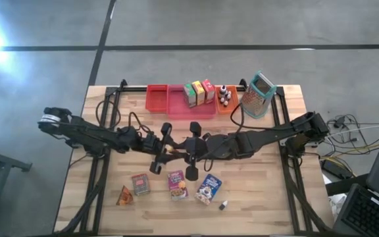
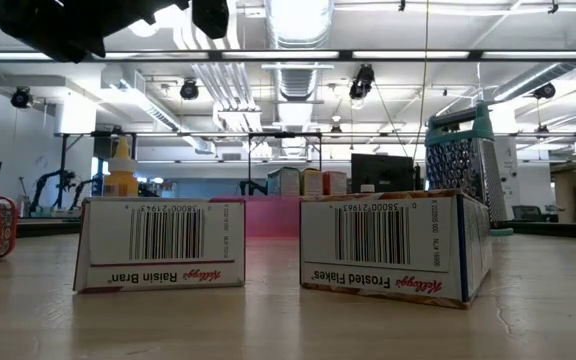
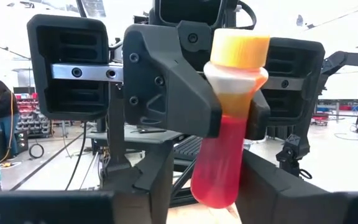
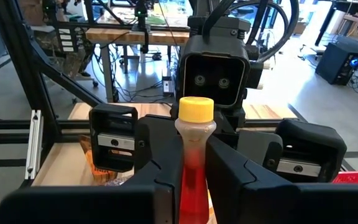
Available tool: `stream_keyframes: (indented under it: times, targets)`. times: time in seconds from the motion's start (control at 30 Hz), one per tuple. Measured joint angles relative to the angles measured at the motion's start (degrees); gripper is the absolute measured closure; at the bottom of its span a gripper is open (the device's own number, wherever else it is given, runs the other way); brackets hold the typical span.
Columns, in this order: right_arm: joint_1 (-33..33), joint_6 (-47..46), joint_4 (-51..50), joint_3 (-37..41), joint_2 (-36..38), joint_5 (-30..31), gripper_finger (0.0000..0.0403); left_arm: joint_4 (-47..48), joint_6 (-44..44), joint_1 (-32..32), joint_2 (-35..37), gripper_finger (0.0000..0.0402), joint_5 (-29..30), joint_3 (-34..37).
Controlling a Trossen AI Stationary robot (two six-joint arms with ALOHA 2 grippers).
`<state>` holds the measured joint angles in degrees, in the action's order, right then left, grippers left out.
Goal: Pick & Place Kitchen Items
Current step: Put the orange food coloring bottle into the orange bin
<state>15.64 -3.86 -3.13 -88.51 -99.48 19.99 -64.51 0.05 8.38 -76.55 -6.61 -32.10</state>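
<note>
surface: a pale wooden plank table is sitting on a grey concrete floor, black frame rails running along its sides.
near edge: a raisin bran box and a frosted flakes box are lying flat, barcodes facing the low camera; from above a third small box, an orange wedge and a tiny white bit are lying beside them.
middle: a yellow-capped bottle of red liquid is hanging above the table between the two arms.
right gripper: its fingers are pinching narrow on the bottle's body.
left gripper: its fingers are flanking the bottle's lower end; cannot tell whether they are gripping it.
far edge: red, pink and orange trays are holding upright boxes and small white-capped bottles; a metal grater with teal trim is standing beside them.
room: ceiling lights and ducts are showing only in the low view; a person is standing far back in the left wrist view.
</note>
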Motion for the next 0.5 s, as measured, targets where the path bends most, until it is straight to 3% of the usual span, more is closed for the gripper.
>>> stream_keyframes:
  times: [0.2,0.5]
  targets:
    - [-0.02,0.00,-0.21,0.00,0.00,0.04,0.0357,0.02,-0.07,0.04,0.02,0.0284,-0.09,0.00]
    - [-0.02,-0.16,-1.45,0.02,0.00,0.11,0.0327,0.04,-0.55,0.04,0.07,0.0301,-0.11,0.02]
